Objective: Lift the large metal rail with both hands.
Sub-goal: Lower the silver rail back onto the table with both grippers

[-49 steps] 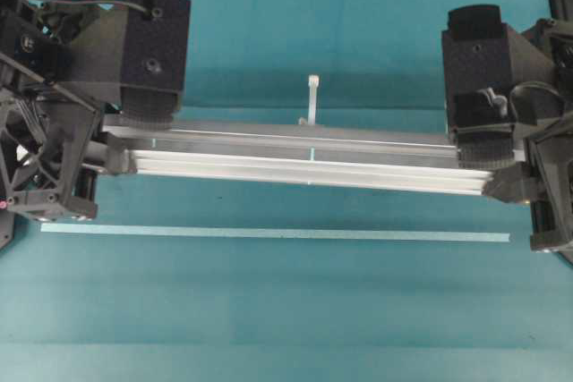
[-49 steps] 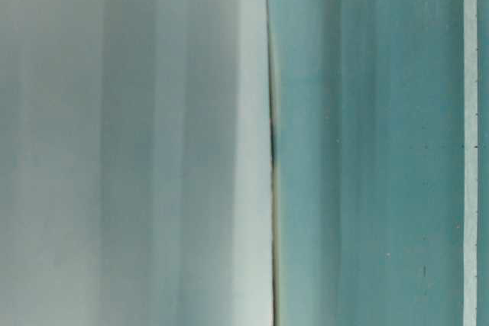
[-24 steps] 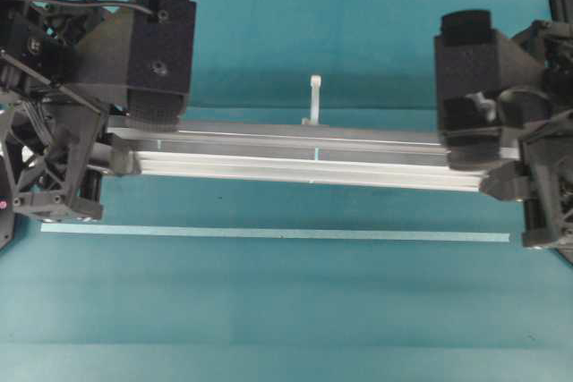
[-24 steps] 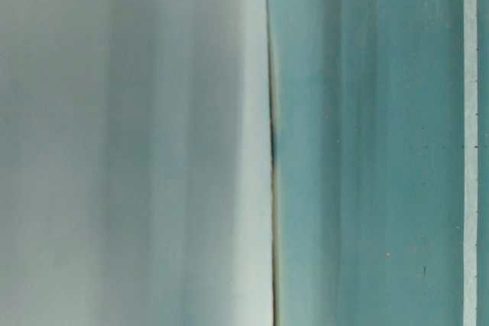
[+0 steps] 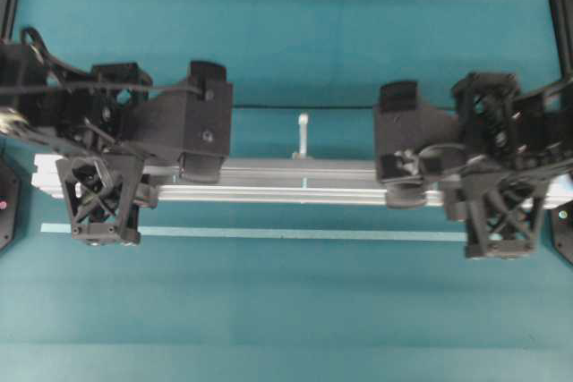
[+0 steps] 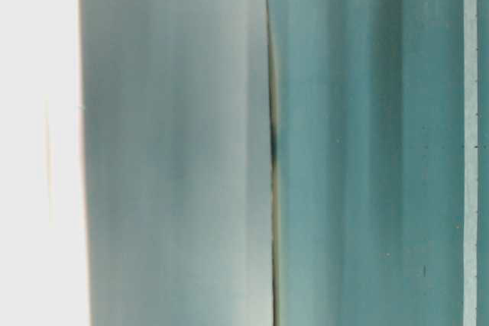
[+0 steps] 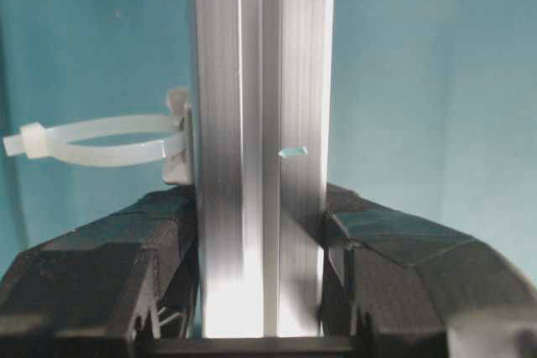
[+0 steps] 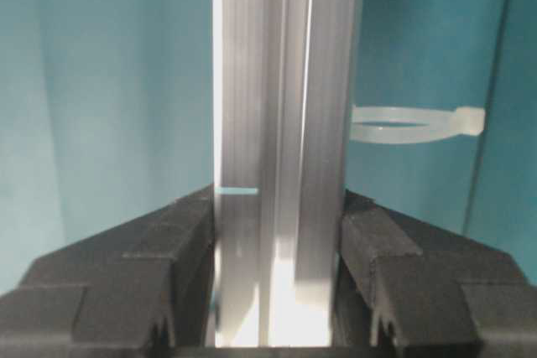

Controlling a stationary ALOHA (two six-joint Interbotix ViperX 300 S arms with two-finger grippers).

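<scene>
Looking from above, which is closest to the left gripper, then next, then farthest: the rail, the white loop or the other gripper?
1. The rail: clamped in the left gripper.
2. The white loop: mid-rail, on the far edge.
3. The right gripper: toward the rail's other end.

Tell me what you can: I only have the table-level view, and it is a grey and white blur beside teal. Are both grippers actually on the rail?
Observer: Yes. In the left wrist view the left gripper has its jaws pressed against both sides of the large metal rail.
Operator: And the right one?
Observer: Same: the right gripper is closed on the rail, one jaw on each side.
Operator: Where along the rail are they?
Observer: Overhead, each is inboard of its end, with the white zip-tie loop sticking out between them.
Operator: Anything else on the table?
Observer: A thin pale-blue strip lies parallel to the rail, untouched.
</scene>
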